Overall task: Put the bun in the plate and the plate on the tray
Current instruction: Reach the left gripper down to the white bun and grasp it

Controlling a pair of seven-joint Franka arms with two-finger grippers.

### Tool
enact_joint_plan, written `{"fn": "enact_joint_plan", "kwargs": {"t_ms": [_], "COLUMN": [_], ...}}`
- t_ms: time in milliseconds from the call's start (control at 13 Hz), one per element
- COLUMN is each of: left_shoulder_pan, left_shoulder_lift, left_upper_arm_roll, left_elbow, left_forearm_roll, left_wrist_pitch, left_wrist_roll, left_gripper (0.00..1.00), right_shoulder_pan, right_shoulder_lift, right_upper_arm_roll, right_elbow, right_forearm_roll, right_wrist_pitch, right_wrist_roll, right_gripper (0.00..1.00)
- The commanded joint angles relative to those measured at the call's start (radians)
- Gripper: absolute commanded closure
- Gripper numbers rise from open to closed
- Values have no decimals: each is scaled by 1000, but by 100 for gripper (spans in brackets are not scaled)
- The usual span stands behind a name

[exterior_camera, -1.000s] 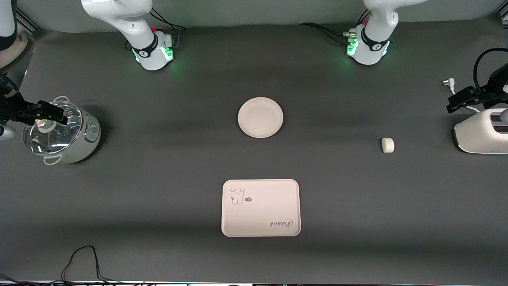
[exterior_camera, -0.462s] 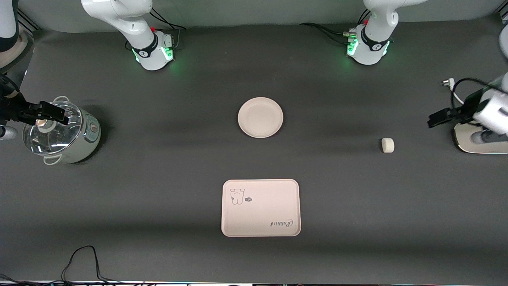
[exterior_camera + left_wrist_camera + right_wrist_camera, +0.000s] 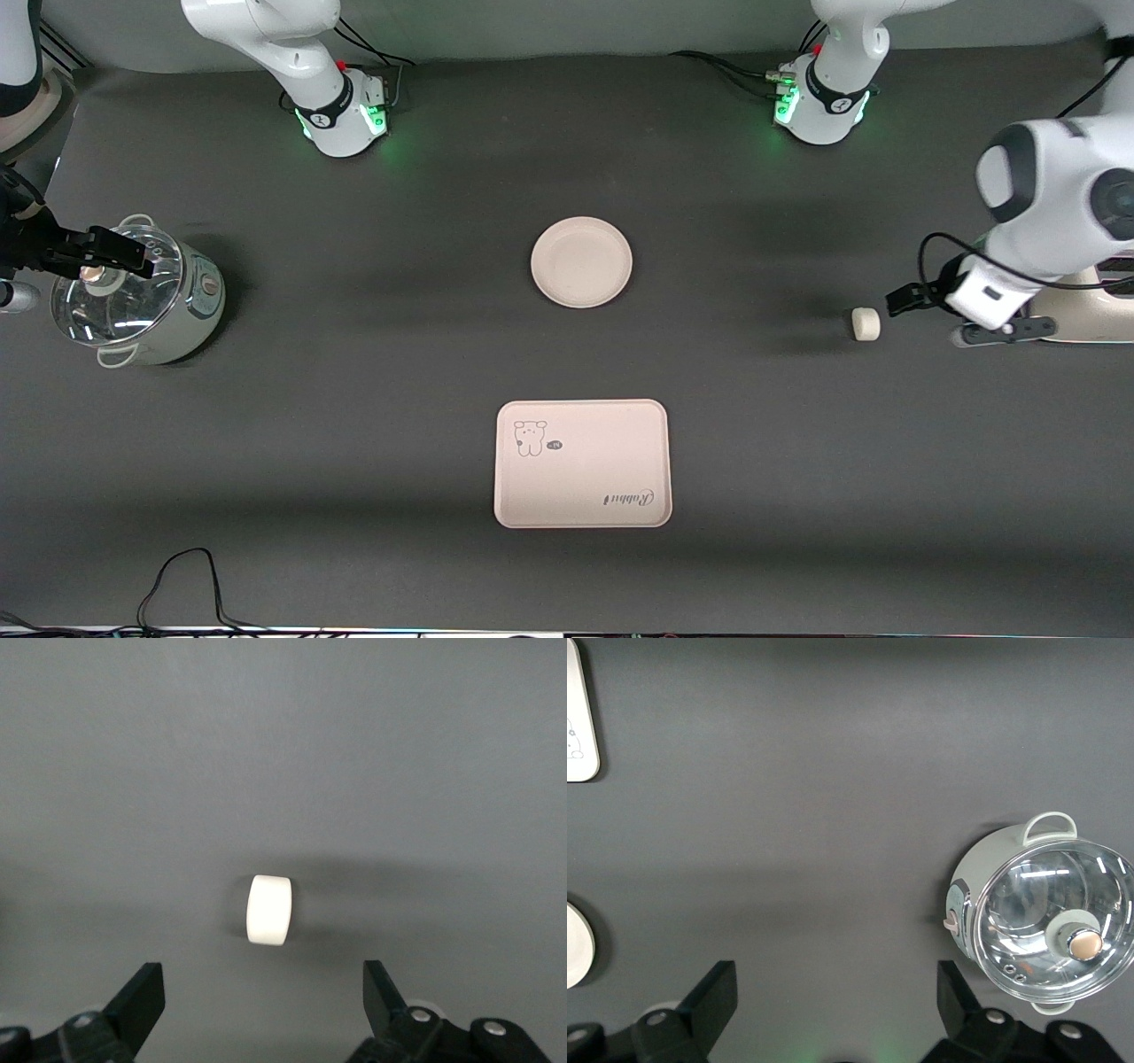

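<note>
The small white bun [image 3: 866,323] [image 3: 269,910] lies on the dark mat toward the left arm's end of the table. My left gripper [image 3: 902,299] [image 3: 263,1005] is open over the mat right beside the bun, which shows ahead of its spread fingers, untouched. The round cream plate [image 3: 581,262] sits empty mid-table. The pink-cream tray [image 3: 581,463] with the bear drawing lies nearer to the front camera than the plate. My right gripper [image 3: 133,254] [image 3: 833,1001] waits open and empty over the pot's lid.
A pale green pot [image 3: 133,297] [image 3: 1041,921] with a glass lid stands at the right arm's end. A white toaster [image 3: 1085,310] sits at the left arm's end, partly covered by the left arm. A black cable [image 3: 186,576] lies near the front edge.
The left arm has swung down from over the toaster toward the bun, bringing its open gripper beside it. The right arm, bun, plate and tray have not moved.
</note>
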Motion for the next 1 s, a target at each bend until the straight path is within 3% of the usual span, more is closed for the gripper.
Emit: {"fn": "enact_joint_plan", "kwargs": {"t_ms": [0,231,538,615,846,923], "left_shoulder_pan": [-9,-12,-1,-1,-4,-4], "left_shoulder_lift": [65,160,228,234,237,235], "left_upper_arm_roll": [2,2,3,3,3,3], "left_elbow": [-104,-144,-144,-144,-144,-143], "left_forearm_roll": [0,14,92,92,92,94], "left_wrist_pitch": [187,352,415,418,418,416], "left_wrist_roll": [20,34,48,48,53,56], "left_gripper": [0,0,9,17,66,76], "right_shoulder_pan": [15,15,15,15,15,15], "right_shoulder_lift": [-21,-21,-21,-21,-21,-21], "right_upper_arm_roll": [-4,-4,-4,-6,-4,-4], "right_elbow": [-19,-21,-22,-21,-21,-21], "right_forearm_roll": [-23,-23,-23,-23,-23,-23], "right_wrist_pitch": [4,4,4,4,4,4], "right_wrist_roll": [26,26,26,26,26,26], "right_gripper": [0,0,0,0,0,0]}}
